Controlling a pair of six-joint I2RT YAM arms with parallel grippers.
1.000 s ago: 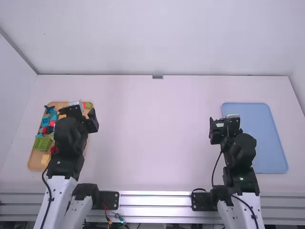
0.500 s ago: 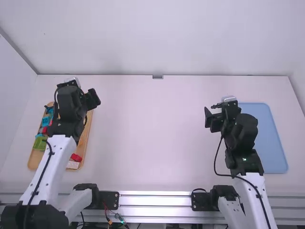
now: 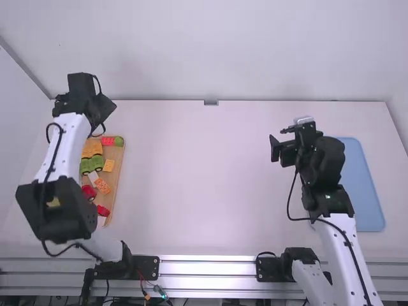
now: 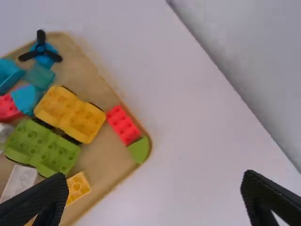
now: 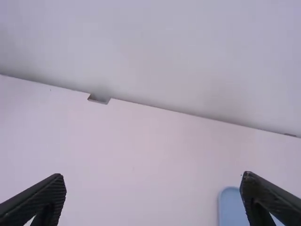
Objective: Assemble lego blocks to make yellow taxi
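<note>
In the high view my left gripper (image 3: 83, 95) is beyond the tray's far end. The left wrist view shows this gripper (image 4: 155, 190) open, nothing between its fingers. On the wooden tray (image 3: 118, 172) lie a yellow wheeled base (image 4: 70, 113), a green wheeled base (image 4: 42, 147), a small yellow brick (image 4: 78, 187), a red brick (image 4: 123, 125) and a green curved block (image 4: 139, 149). The left arm covers part of the tray. My right gripper (image 3: 282, 146) hangs left of the blue tray; in the right wrist view this gripper (image 5: 154, 190) stands open, also holding nothing.
The blue tray (image 3: 366, 185) lies on the right side of the table, partly behind the right arm. A wall (image 3: 223, 51) rises along the table's far edge, with a small grey bracket (image 3: 211, 102) at its middle.
The left arm has stretched away from the camera, from over the tray to past its far end, uncovering blocks. The right gripper has shifted slightly left and away from the camera.
</note>
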